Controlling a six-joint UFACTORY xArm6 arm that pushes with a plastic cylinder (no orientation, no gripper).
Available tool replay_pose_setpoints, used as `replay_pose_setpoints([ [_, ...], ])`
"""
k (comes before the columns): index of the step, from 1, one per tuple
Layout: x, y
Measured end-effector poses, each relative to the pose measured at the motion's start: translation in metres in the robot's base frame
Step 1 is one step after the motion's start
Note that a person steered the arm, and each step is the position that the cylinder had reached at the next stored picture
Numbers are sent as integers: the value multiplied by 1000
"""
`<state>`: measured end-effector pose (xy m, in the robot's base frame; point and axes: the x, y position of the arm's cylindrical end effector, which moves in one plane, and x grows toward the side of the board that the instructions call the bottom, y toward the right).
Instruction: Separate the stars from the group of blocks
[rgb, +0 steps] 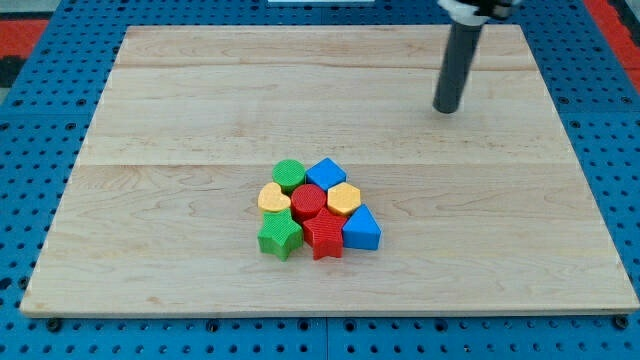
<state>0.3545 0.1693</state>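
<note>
A tight cluster of blocks sits below the board's centre. In it, a green star (279, 238) is at the bottom left and a red star (323, 236) is right beside it at the bottom middle. Around them are a blue triangle (362, 230), a yellow heart (273, 198), a red round block, a yellow hexagon (344, 197), a green round block (289, 174) and a blue cube (326, 172). My tip (447, 109) is far off toward the view's upper right, touching no block.
The wooden board (150, 150) lies on a blue pegboard surface (30, 150) that shows on all sides. A red area shows at the view's top corners.
</note>
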Motion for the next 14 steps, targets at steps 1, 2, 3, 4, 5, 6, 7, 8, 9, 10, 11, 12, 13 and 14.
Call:
replay_pose_setpoints([
  [1, 1, 59],
  [2, 14, 104],
  [3, 46, 115],
  [4, 51, 125],
  [5, 54, 142],
  [6, 85, 148],
  [7, 112, 148],
  [8, 150, 92],
  [9, 178, 11],
  [10, 188, -72],
  [11, 188, -120],
  [12, 194, -149],
  [13, 195, -195],
  [14, 195, -206],
])
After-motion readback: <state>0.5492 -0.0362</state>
